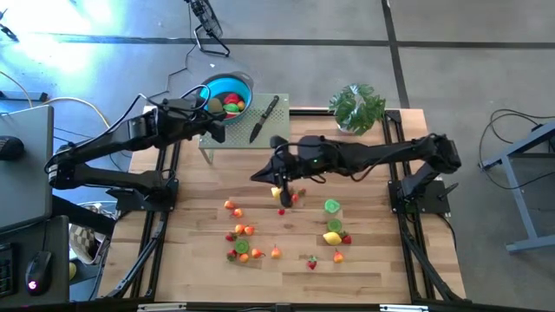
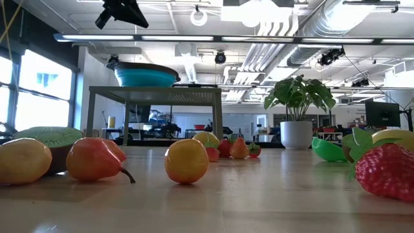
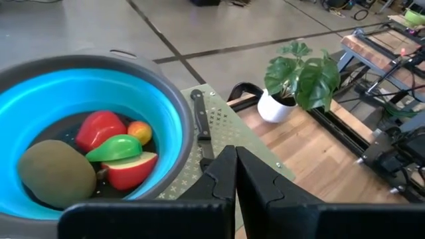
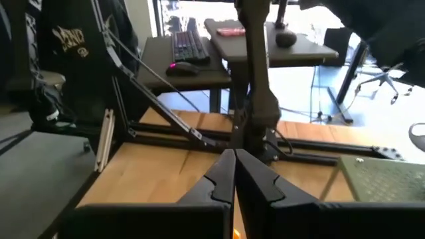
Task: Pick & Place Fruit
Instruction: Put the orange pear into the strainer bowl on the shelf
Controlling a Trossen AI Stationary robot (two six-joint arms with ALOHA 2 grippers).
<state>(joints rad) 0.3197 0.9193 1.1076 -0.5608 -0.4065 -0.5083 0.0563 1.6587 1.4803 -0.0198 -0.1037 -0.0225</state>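
From above I see a wooden table (image 1: 381, 251) with my two dark arms reaching in from its left and right edges. My left gripper (image 3: 235, 174) hangs beside the blue bowl (image 1: 240, 84), which sits on a small grey stand (image 1: 276, 128) at the table's far edge; its fingers are pressed together with nothing between them. Inside the bowl lie a few fruit pieces (image 3: 109, 149): a brown kiwi, a red pepper shape, a green-topped red slice and a small orange one. A black-handled knife (image 1: 264, 118) rests on the stand just beside the bowl. My right gripper (image 1: 279, 180) is over the middle of the table, above the scattered fruit, fingers also closed and empty. The rest of the fruit (image 1: 247, 230) is strewn across the table's middle and near half, red, orange, yellow and green pieces. A leafy potted plant (image 1: 356, 107) stands at the far right corner.
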